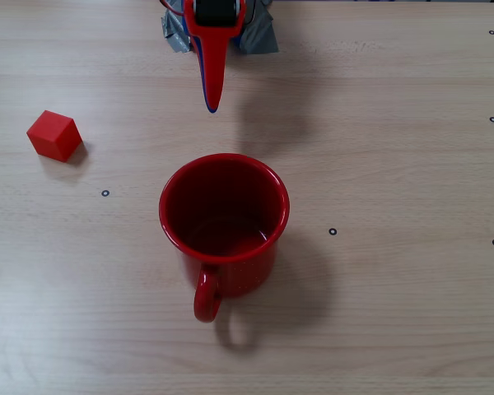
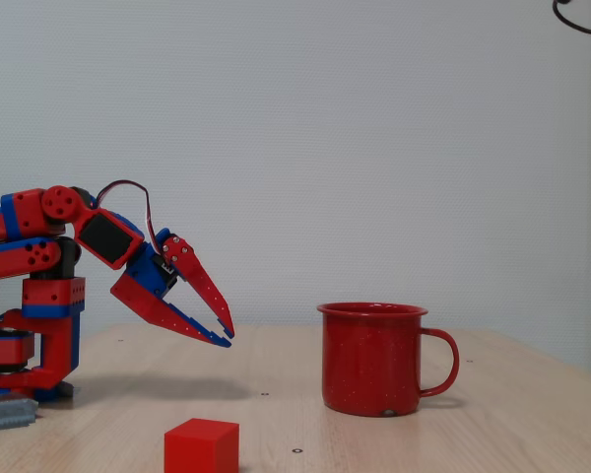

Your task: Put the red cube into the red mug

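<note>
The red cube [image 1: 54,135] lies on the wooden table at the left of a fixed view, and in the foreground [image 2: 201,445] of the side-on fixed view. The red mug [image 1: 239,271] stands upright near the table's middle with nothing inside it. Its handle points to the near edge, and to the right in the side-on view [image 2: 369,360]. My red-and-blue gripper [image 1: 212,107] hangs above the table behind the mug, pointing down at a slant [image 2: 228,337]. Its fingertips nearly meet and hold nothing. It is well apart from both cube and mug.
The arm's base [image 2: 39,335] stands at the table's far edge on grey tape [image 1: 177,33]. Small black ring marks [image 1: 105,193] dot the tabletop. A white wall [image 2: 374,148] backs the table, and a dark cable [image 2: 581,20] hangs at the top right.
</note>
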Controlling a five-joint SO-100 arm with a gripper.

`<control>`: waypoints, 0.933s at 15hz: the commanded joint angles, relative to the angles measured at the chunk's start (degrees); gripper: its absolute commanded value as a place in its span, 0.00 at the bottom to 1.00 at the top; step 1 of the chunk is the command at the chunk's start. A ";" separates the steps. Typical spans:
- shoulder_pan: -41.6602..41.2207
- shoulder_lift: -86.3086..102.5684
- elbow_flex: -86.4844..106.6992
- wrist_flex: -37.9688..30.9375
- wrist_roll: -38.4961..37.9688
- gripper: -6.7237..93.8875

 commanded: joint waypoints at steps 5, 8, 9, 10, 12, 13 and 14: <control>-1.67 3.34 3.78 -0.97 0.44 0.07; -1.67 3.34 3.78 -0.97 0.44 0.07; -1.67 3.34 3.78 -0.97 0.62 0.07; -1.58 3.34 3.78 -0.88 1.05 0.07; -0.97 2.90 2.64 -0.26 2.37 0.07; -0.44 1.05 0.00 0.70 3.25 0.07; 0.26 -1.93 -3.25 1.14 3.96 0.07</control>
